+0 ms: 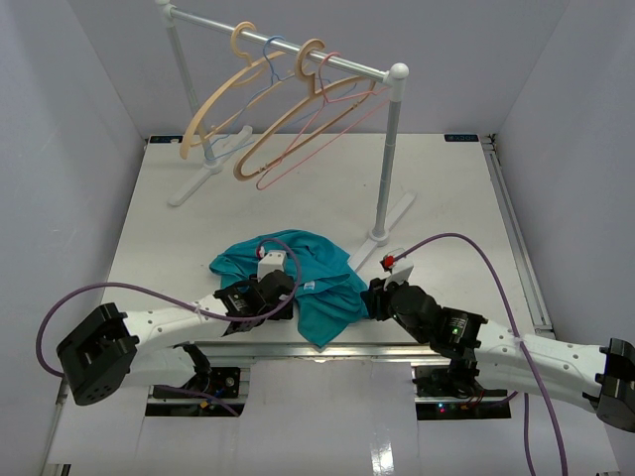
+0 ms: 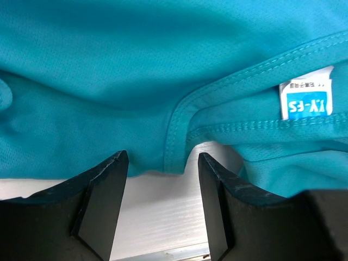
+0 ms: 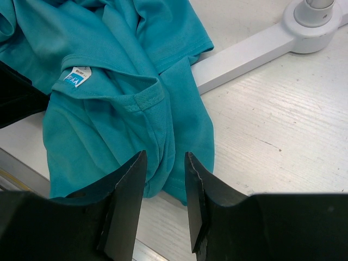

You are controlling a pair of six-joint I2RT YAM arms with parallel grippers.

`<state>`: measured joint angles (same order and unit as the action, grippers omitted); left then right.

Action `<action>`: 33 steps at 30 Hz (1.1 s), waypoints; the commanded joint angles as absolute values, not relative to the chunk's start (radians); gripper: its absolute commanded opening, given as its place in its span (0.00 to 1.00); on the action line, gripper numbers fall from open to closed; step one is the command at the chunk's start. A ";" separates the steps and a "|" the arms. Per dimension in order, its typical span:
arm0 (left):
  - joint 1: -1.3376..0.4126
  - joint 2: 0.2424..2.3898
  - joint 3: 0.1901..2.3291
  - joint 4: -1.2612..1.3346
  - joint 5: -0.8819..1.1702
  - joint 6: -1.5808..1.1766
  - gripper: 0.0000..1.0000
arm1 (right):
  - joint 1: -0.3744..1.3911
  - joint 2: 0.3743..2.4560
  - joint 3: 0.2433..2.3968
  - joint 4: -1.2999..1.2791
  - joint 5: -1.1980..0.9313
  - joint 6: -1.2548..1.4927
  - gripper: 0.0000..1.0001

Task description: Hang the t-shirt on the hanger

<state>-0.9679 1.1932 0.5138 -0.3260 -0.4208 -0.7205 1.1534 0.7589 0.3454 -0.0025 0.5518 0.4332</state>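
Small teal fabric t-shirt (image 1: 316, 276) crumpled on white table (image 1: 446, 198), betw. both arms. L fingers (image 2: 103, 206) wide apart at hem, gripping nothing; R fingers (image 3: 128, 206) narrowly apart over fold, grip: can't tell.

T-shirt (image 1: 316, 283) lies crumpled on the table (image 1: 446, 198); hanger (image 1: 319, 141) hangs on the rail (image 1: 203, 21).

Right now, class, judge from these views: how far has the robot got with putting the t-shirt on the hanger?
Done: nothing; the hanger hangs bare on the rail. In hand: the t-shirt lies crumpled on the table, with the left claw open either side of a hem fold near the label and the right claw open at its lower edge. To do: gripping, lifting and dressing the hanger.
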 commanded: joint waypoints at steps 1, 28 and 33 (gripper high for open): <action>-0.981 1.215 0.562 -0.339 -0.475 -0.723 0.63 | 1.158 0.750 0.351 0.009 0.581 0.425 0.41; -0.982 0.991 0.607 -0.518 -0.610 -0.831 0.00 | 1.157 0.868 0.482 0.079 0.508 0.316 0.51; -0.982 0.944 0.623 -0.566 -0.634 -0.802 0.00 | 1.157 0.999 0.583 0.107 0.521 0.258 0.58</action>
